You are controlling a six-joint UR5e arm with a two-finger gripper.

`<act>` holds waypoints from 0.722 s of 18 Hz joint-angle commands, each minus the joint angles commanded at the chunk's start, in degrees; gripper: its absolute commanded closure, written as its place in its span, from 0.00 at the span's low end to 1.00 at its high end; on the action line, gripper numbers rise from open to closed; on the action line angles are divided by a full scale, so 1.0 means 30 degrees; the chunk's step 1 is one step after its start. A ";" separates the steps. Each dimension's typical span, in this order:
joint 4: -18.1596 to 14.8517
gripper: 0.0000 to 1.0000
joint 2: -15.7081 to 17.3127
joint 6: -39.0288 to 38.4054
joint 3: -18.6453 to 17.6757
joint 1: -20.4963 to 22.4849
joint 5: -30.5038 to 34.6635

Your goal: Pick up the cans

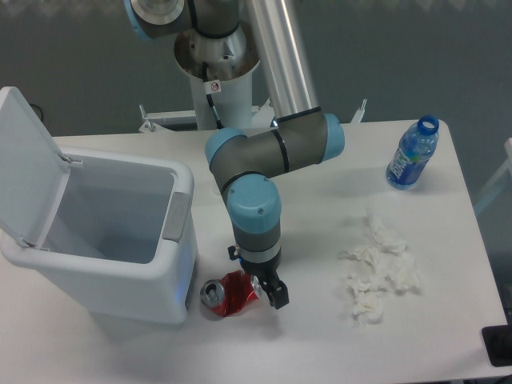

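My claw (269, 291) hangs at the right end of the crushed red can (229, 293), which lies on the table (432, 336) beside the white bin (152, 288), long axis left-right; my claw is open.
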 joint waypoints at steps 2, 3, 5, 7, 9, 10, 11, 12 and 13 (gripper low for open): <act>0.0000 0.00 -0.0117 -0.0029 0.0000 -0.0263 0.0087; 0.0000 0.00 -0.0175 -0.0029 0.0000 -0.0264 0.0088; 0.0000 0.00 -0.0205 0.0000 -0.0029 -0.0294 0.0088; 0.0000 0.00 -0.0234 0.0029 -0.0117 -0.0294 0.0088; 0.0000 0.00 -0.0264 0.0146 -0.0117 -0.0294 0.0088; 0.0000 0.00 -0.0264 0.0262 -0.0117 -0.0294 0.0117; 0.0000 0.00 -0.0264 0.0264 -0.0117 -0.0294 0.0146; 0.0000 0.00 -0.0293 0.0264 -0.0117 -0.0294 0.0233; 0.0000 0.00 -0.0351 0.0264 -0.0117 -0.0294 0.0321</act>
